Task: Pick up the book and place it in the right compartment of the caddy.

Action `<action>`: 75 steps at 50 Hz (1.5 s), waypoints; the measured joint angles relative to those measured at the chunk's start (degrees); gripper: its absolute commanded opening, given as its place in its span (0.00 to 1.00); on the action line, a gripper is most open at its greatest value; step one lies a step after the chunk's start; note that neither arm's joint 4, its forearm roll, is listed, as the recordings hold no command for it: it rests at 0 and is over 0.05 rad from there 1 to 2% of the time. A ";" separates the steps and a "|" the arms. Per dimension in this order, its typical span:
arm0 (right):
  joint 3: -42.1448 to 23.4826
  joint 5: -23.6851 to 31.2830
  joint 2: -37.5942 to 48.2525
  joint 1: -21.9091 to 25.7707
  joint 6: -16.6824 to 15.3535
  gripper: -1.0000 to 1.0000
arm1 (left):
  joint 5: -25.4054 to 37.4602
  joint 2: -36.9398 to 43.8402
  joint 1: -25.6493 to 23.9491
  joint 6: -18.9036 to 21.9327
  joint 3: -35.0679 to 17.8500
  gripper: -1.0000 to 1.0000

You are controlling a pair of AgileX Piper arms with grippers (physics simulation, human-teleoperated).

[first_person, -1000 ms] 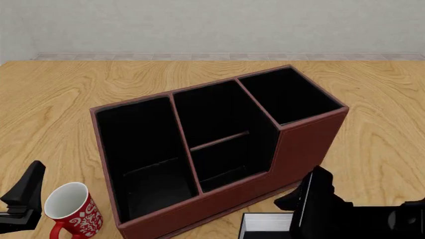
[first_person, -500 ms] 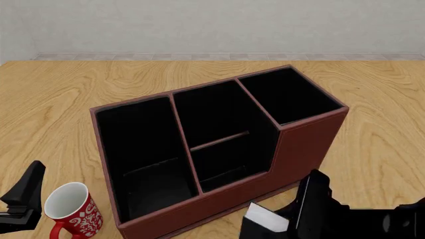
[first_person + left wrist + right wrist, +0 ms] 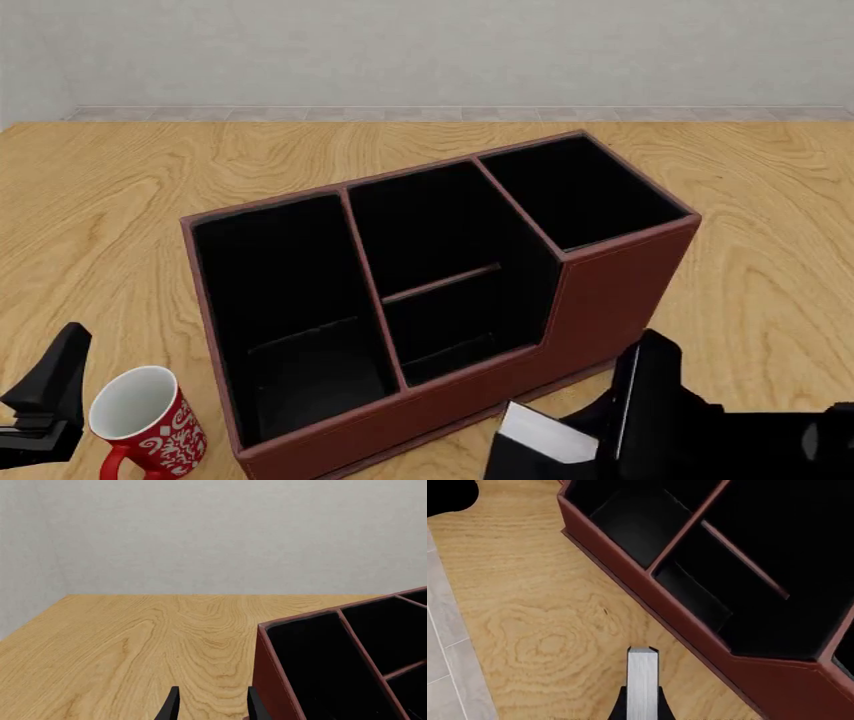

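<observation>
Two arms at the table (image 3: 120,200). R gripper (image 3: 642,707) is clamped on the book (image 3: 545,434), fingers on both black covers w/ the white page edges showing between them in the R wrist view. In front view the book is tilted, one corner up, just in front of the caddy (image 3: 601,300), near its taller end, low at the frame's bottom edge. Can't tell if the book's lower part touches the table. Right compartment (image 3: 582,195) shows only black lining inside; middle section has its low crosswise divider.

L gripper (image 3: 208,707) sits off the caddy's left end, over bare wood; fingers apart w/ nothing between them. In front view it's at bottom left, just beside a red mug (image 3: 144,425) w/ white pattern. Mug stands upright near the caddy's low front-left corner, not touching it.
</observation>
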 measured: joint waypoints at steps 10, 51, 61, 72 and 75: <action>-2.14 3.40 -2.63 -0.64 -1.68 0.00 | 0.00 0.00 0.00 0.00 0.00 1.00; -10.77 13.47 -9.72 -1.19 -6.13 0.00 | 0.00 0.00 0.00 0.00 0.00 1.00; -12.54 14.30 -10.01 -0.71 -6.76 0.00 | 0.00 0.00 0.00 0.00 0.00 1.00; -14.20 15.06 -9.96 -0.16 -7.31 0.00 | 0.11 -0.14 0.07 -0.01 0.02 1.00; -14.72 15.36 -9.94 -0.10 -7.53 0.00 | 0.12 -0.14 0.07 -0.01 0.03 1.00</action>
